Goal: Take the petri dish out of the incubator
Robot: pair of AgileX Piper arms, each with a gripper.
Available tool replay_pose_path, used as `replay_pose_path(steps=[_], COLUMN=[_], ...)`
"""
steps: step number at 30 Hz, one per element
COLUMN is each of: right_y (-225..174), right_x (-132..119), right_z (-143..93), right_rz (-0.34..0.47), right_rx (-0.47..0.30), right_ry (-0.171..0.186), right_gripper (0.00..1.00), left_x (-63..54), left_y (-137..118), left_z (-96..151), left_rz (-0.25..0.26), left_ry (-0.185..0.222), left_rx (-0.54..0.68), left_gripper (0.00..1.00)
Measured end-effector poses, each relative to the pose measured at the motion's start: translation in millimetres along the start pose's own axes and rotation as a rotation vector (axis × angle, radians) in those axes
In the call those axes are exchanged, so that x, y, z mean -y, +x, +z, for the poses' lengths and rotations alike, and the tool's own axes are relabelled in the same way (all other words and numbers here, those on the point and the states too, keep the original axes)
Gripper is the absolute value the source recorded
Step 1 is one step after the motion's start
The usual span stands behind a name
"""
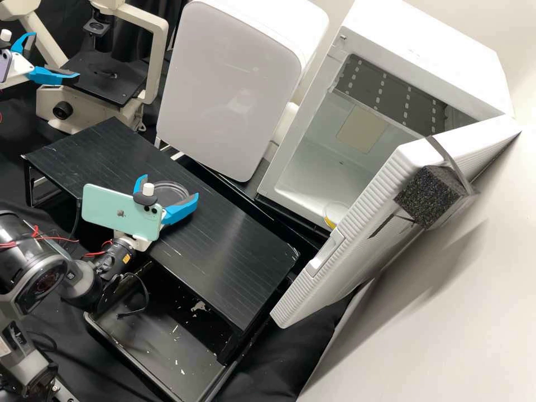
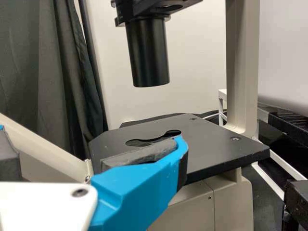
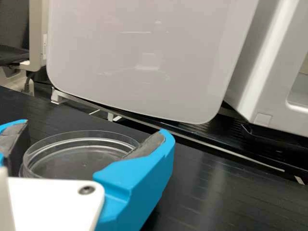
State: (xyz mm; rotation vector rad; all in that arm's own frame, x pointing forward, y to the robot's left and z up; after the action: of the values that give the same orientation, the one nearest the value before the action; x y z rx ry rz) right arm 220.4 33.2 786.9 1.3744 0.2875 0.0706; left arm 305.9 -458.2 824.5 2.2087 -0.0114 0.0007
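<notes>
Right gripper (image 3: 91, 139) open around a clear petri dish (image 3: 79, 154), at the black slatted platform (image 1: 245, 245). Left gripper (image 1: 40, 57), fingers wide, by the microscope stage (image 2: 216, 149). Incubator (image 1: 430, 56) door open; a yellow-tinged dish (image 1: 336, 214) lies inside. Removal appears done for the clear dish.

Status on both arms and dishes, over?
Left gripper open, empty, by microscope. Right gripper at clear dish over black stand. Yellow-edged dish at incubator mouth; open door partly hiding it.
</notes>
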Motion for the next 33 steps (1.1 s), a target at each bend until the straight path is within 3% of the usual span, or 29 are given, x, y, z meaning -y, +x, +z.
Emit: replay_pose_path(steps=[8,13,17,19,23,28,33], right_y=[-6.4,-19.4,-32.2,-33.0,-21.4,5.5,23.0], right_x=[-9.5,-20.7,-39.3,-49.3,-70.8,-102.3,-124.5], right_z=[-2.1,-3.7,0.6,10.4,38.1,96.4,136.2], right_rz=[0.043,0.089,0.187,0.233,0.305,0.424,0.524], right_rx=[-0.006,-0.014,0.016,0.06,0.154,0.307,0.38], right_ry=[-0.017,-0.045,0.008,0.029,0.032,0.06,0.071], right_gripper=[1.0,1.0,1.0,1.0,1.0,1.0,1.0], left_x=[0.0,0.0,0.0,0.0,0.0,0.0,0.0], left_y=[0.0,0.0,0.0,0.0,0.0,0.0,0.0], left_z=[0.0,0.0,0.0,0.0,0.0,0.0,0.0], left_rz=[0.0,0.0,0.0,0.0,0.0,0.0,0.0], left_ry=[0.0,0.0,0.0,0.0,0.0,0.0,0.0], left_rx=[0.0,0.0,0.0,0.0,0.0,0.0,0.0], left_gripper=[1.0,1.0,1.0,1.0,1.0,1.0,1.0])
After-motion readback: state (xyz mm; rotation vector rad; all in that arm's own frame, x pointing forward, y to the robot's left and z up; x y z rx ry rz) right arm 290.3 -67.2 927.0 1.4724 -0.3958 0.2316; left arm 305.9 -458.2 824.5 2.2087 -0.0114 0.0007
